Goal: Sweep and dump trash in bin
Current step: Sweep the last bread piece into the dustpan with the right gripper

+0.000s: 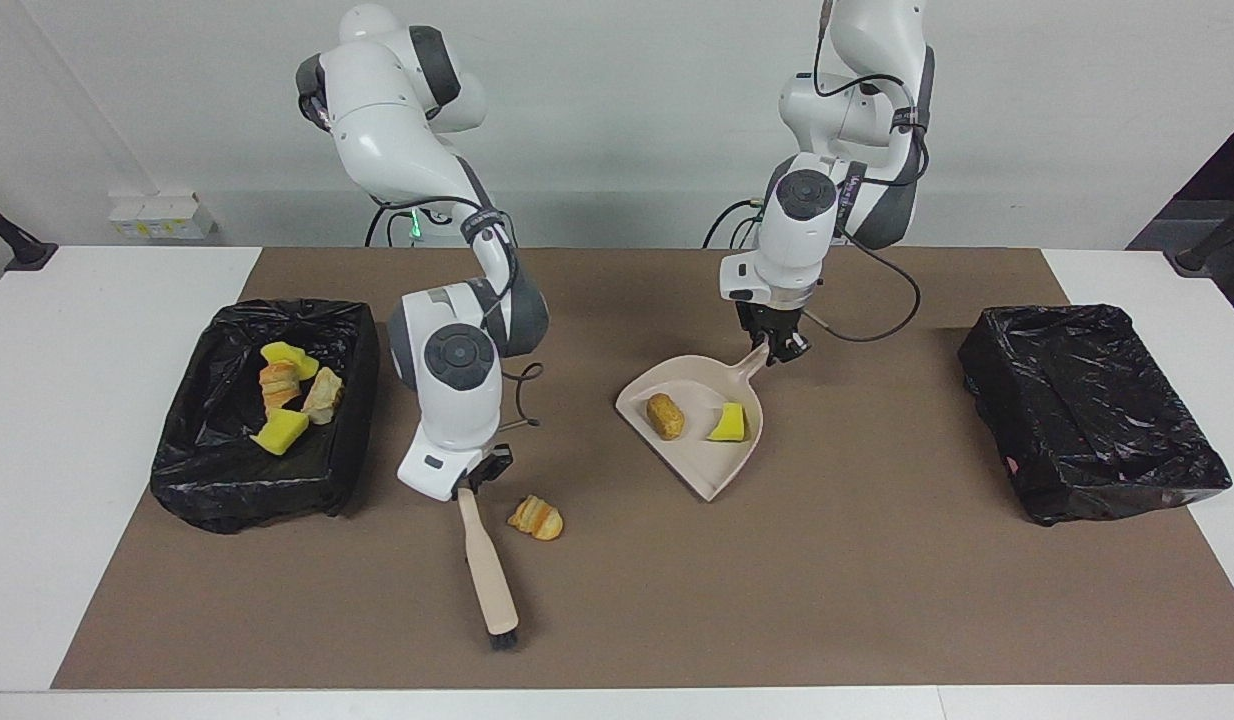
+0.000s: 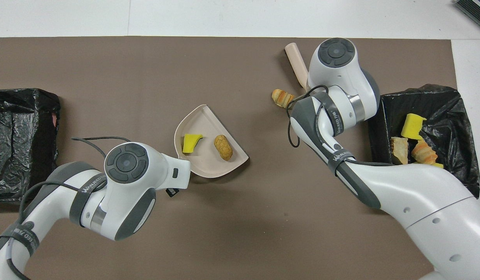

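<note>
At centre-left of the facing view, the right gripper (image 1: pixel 474 482) pinches the handle of a beige brush (image 1: pixel 488 566), whose dark bristle end sits low in the frame, touching the brown mat (image 1: pixel 877 600). Just beside the handle lies one loose piece of trash, a striped orange-tan bread-like lump (image 1: pixel 536 518). Near the frame's middle, the left gripper (image 1: pixel 780 348) is clamped on the handle of a beige dustpan (image 1: pixel 702 470), which carries two more pieces – a brown bread-like lump (image 1: pixel 664 416) and a yellow foam wedge (image 1: pixel 728 424). At far left a black-lined bin (image 1: pixel 217 480) holds four pieces (yellow wedges and tan lumps together); at far right a second black-lined bin (image 1: pixel 1127 480) shows no trash.

The pieces look light, soft and easily rolled – likely to skid ahead of the bristles or tumble out if the pan tips. Judging by shape, they are better pushed by the brush than pinched; the pan should be kept level by its handle.
</note>
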You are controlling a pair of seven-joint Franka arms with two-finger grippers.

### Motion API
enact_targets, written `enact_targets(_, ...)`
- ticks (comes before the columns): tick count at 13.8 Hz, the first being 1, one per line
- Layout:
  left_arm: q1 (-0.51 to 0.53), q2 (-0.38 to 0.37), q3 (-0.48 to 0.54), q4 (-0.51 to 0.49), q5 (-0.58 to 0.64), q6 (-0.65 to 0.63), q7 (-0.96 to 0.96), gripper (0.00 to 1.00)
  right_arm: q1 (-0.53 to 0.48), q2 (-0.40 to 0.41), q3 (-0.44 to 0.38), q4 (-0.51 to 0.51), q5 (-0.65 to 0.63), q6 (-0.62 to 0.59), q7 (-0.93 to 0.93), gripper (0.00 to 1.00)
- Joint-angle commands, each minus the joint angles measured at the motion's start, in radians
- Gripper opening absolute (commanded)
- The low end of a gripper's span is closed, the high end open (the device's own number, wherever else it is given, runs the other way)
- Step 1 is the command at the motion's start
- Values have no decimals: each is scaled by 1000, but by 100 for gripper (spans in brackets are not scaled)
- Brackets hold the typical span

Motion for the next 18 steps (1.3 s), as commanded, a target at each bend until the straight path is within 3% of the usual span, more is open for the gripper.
enact_targets(1,-3,-26,2,-28,-13,22,-12,0,43,10,15,36,30,-109,-19,0)
enact_targets(8,-5,-26,0,-28,-13,21,-21,0,233,-105,27,-137,292,-91,206,0)
enact_targets(12,-5,-26,0,-28,-13,21,-21,0,314,-162,33,-205,302,-83,261,0)
enact_targets(18,-3,-26,2,-28,-13,21,-18,0,256,-229,47,-207,354,-152,301,0)
